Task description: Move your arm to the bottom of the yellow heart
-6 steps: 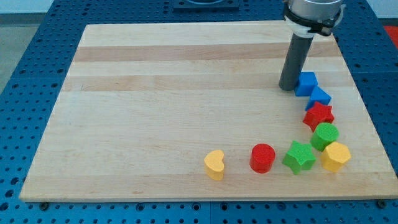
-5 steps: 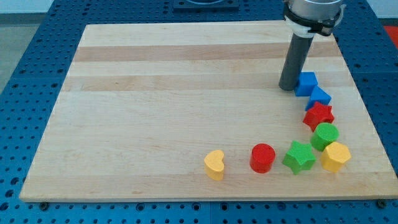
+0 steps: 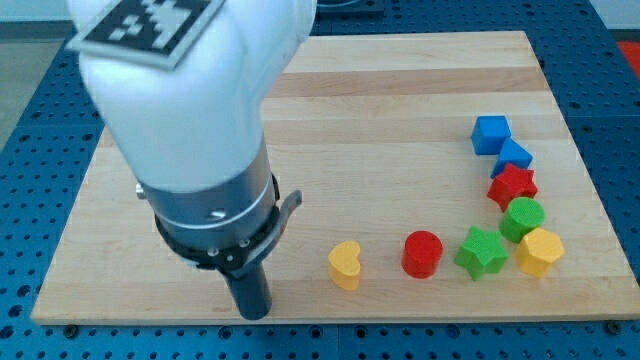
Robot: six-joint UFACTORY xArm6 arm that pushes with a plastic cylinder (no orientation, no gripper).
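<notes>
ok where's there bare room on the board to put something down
Free: the middle stretch between the arm and the blue cube, and the strip between my tip and the yellow heart. Crowded: the view's right, from the blue cube down to the red cylinder.

Light wooden bench (image 3: 400, 110) on a blue pegboard (image 3: 30, 130). Down the view's right: blue cube (image 3: 490, 134), second blue block (image 3: 514, 155), red star (image 3: 512, 186), green cylinder (image 3: 523, 218), yellow hexagon-ish block (image 3: 540, 251), green star (image 3: 481, 252), red cylinder (image 3: 422, 253).
</notes>
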